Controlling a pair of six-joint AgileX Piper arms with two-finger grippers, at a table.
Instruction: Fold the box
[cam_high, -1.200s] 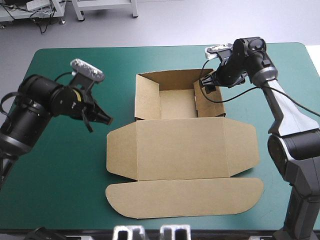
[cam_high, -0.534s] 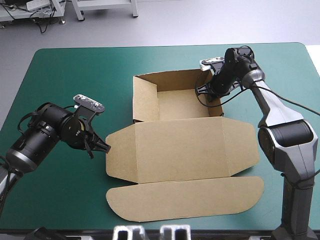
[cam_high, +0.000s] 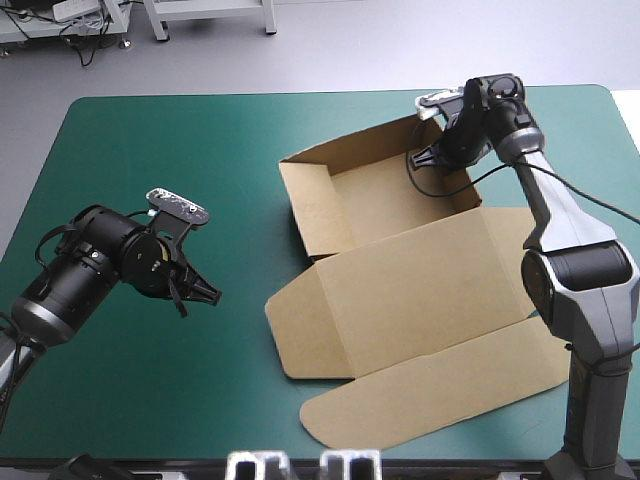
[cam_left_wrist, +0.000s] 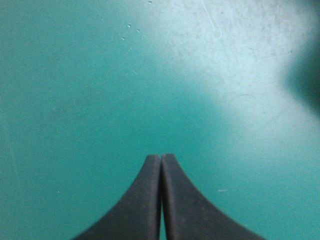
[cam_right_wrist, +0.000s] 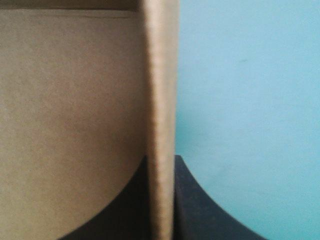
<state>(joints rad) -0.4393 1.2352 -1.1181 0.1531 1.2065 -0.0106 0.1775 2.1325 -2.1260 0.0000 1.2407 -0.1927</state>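
Observation:
The brown box (cam_high: 410, 300) lies askew on the teal-green cover, its tray (cam_high: 385, 200) with raised walls at the back and the lid flat toward the front. My right gripper (cam_high: 438, 153) is shut on the box at the tray's right wall. In the right wrist view that wall's edge (cam_right_wrist: 162, 100) runs straight between the black fingers (cam_right_wrist: 192, 200) of the right gripper (cam_right_wrist: 161, 159). My left gripper (cam_high: 213, 296) is shut and holds nothing, low over the cover, left of the lid. The left wrist view shows the left gripper (cam_left_wrist: 161, 156) as one pointed arch over bare cover.
The lid's rounded front flap (cam_high: 440, 390) reaches close to the table's near edge. The lid's right corner (cam_high: 520, 225) lies under my right arm. Bare teal-green cover (cam_high: 150, 150) stretches across the table's left half.
My right gripper shut on the tray's right wall, then the whole box slid right and turned anticlockwise. The left arm came lower and nearer earlier, then held still.

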